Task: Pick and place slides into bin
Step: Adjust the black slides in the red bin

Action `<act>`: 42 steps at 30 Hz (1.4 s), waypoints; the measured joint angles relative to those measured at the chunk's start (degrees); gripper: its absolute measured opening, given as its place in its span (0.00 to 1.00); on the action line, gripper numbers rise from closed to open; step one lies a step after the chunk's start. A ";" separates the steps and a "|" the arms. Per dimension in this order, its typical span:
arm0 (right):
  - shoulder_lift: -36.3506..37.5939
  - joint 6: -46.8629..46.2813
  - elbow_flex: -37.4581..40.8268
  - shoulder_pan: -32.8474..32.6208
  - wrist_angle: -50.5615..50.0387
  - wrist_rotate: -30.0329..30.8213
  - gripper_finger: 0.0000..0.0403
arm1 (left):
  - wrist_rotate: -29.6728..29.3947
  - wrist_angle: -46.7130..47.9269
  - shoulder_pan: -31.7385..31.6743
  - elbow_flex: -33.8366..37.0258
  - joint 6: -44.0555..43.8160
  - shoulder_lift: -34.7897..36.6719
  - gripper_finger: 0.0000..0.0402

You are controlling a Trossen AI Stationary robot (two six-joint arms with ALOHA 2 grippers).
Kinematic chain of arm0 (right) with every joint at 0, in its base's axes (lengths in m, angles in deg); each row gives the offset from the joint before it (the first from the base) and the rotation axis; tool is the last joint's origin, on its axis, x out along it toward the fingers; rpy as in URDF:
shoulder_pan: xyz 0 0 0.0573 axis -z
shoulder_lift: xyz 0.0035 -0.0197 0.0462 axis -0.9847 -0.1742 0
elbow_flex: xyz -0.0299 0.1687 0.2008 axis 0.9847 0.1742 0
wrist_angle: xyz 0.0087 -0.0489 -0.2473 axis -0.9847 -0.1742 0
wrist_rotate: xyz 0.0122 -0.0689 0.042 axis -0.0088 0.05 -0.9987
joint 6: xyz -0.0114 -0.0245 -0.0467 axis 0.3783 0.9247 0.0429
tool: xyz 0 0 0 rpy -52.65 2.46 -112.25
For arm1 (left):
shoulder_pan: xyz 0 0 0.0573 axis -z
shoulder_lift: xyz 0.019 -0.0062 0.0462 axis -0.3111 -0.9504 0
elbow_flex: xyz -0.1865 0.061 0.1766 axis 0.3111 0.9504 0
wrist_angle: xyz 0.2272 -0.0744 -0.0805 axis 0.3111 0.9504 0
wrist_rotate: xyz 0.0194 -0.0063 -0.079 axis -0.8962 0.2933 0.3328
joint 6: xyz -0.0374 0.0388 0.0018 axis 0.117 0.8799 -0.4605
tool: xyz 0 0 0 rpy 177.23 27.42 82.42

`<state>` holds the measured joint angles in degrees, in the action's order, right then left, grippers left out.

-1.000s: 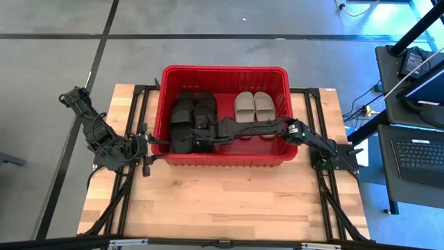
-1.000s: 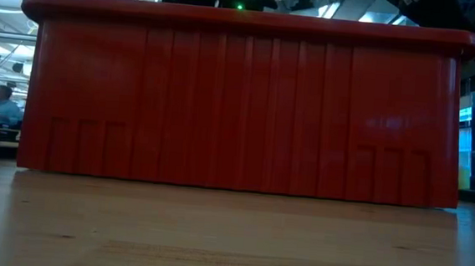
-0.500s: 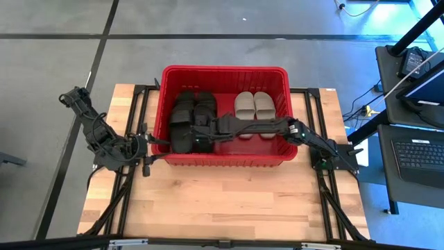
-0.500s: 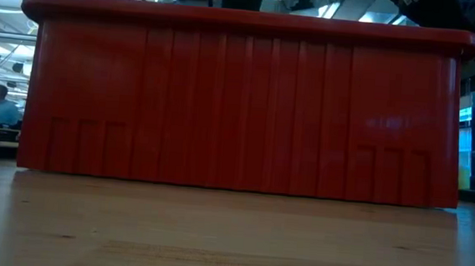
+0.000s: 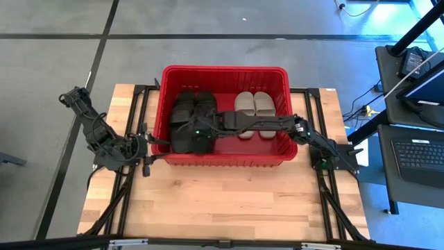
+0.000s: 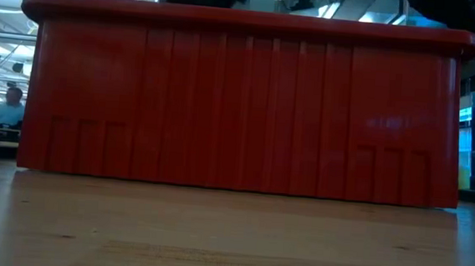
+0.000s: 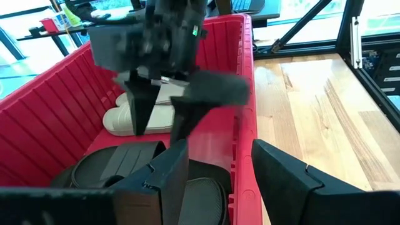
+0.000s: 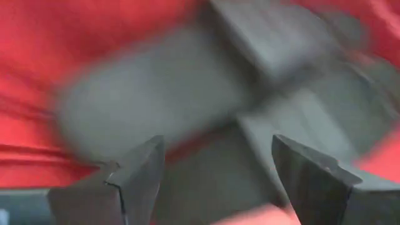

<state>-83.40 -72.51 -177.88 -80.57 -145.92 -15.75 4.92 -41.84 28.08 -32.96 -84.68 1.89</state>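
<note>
High view: red bin (image 5: pixel 225 71) at upper centre with black slides (image 5: pixel 182 119) left, beige pair (image 5: pixel 253 105) right; right gripper (image 5: pixel 197 130) over the black ones, left gripper (image 5: pixel 147 142) outside its left wall. Left wrist view: fingers parted, empty. Right wrist view: fingers (image 8: pixel 134 175) spread over blurred black slides.

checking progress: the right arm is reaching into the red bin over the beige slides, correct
Not quite. The right hand is over the black slides at the left end of the red bin, as the high view shows. The beige slides lie further right, behind the arm.
</note>
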 joint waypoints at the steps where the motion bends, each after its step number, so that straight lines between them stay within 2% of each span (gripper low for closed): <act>1: 0.00 2.22 0.00 0.10 2.91 -2.88 0.73 | 0.00 0.01 -0.01 0.00 0.00 0.00 0.43; 4: 0.00 6.69 0.59 0.42 9.94 -8.16 0.73 | 0.00 0.00 -0.01 0.00 0.00 0.00 0.43; 10: -0.04 12.87 0.68 1.39 16.50 -10.93 0.73 | 0.00 0.02 -0.01 0.00 0.00 0.00 0.43; 20: -0.49 17.27 1.32 3.50 19.18 -17.83 0.73 | 0.02 0.14 0.00 0.00 0.09 0.02 0.43; 28: -3.72 18.92 1.52 3.43 19.91 -24.13 0.73 | 0.02 0.37 -0.01 0.00 0.04 0.07 0.43; 42: -6.25 18.24 1.20 3.61 21.79 -28.93 0.73 | 0.02 0.37 -0.01 0.00 0.02 0.04 0.43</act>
<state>-89.65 -54.27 -176.67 -76.96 -124.13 -44.67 4.94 -41.47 28.07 -32.96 -84.66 1.94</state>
